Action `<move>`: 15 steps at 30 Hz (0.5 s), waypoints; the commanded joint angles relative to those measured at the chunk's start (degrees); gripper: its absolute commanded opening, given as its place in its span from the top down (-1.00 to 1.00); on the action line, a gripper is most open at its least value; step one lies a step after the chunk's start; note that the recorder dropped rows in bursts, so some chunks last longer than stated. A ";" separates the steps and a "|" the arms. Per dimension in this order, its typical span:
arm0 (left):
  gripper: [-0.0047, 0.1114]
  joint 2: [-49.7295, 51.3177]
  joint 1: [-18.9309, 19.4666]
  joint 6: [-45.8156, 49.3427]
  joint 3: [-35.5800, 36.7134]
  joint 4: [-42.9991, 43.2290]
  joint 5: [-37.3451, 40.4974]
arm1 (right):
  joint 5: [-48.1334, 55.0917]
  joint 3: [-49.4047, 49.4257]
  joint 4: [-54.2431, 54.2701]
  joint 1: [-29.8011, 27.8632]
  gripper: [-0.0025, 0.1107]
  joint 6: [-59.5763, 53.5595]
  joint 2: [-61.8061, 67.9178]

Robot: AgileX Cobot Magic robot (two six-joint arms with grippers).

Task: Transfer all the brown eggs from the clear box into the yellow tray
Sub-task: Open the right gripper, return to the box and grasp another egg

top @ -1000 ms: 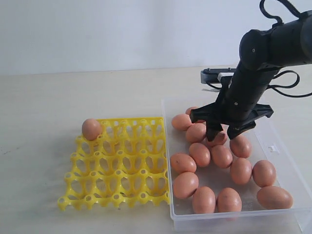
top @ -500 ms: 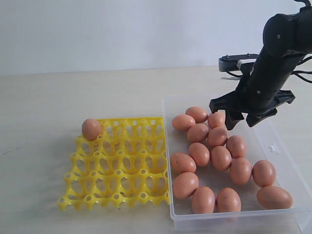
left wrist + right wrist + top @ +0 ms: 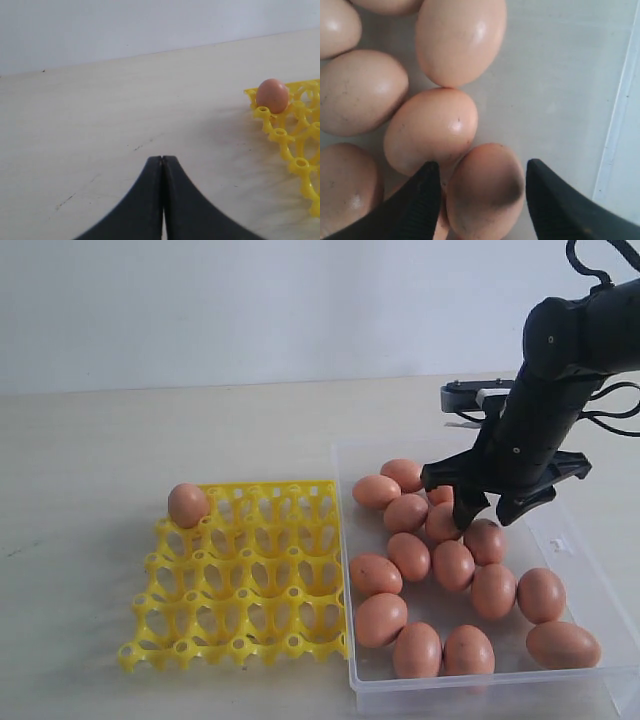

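My right gripper (image 3: 489, 510) has dropped back over the clear box (image 3: 585, 565), jaws spread around one brown egg (image 3: 485, 192) (not yet pinched) near the box's middle; my left gripper (image 3: 162, 165) is clenched, empty.

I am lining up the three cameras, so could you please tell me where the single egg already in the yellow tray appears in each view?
Exterior view: egg in the tray, far-left corner cup of the yellow tray.
Left wrist view: same egg at the right edge, on the tray's corner.
Right wrist view: not in it; only box eggs show.
Shared landmark: the yellow tray, in two views.
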 commanded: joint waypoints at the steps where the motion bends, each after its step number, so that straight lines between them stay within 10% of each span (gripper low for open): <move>1: 0.92 0.14 -0.40 -0.25 -0.23 -0.38 -0.68 | 0.48 0.35 0.19 -0.34 0.05 -0.43 1.79; 15: 0.92 0.14 -0.40 -0.25 -0.23 -0.38 -0.68 | -2.47 1.42 1.08 -0.34 0.12 -1.09 2.99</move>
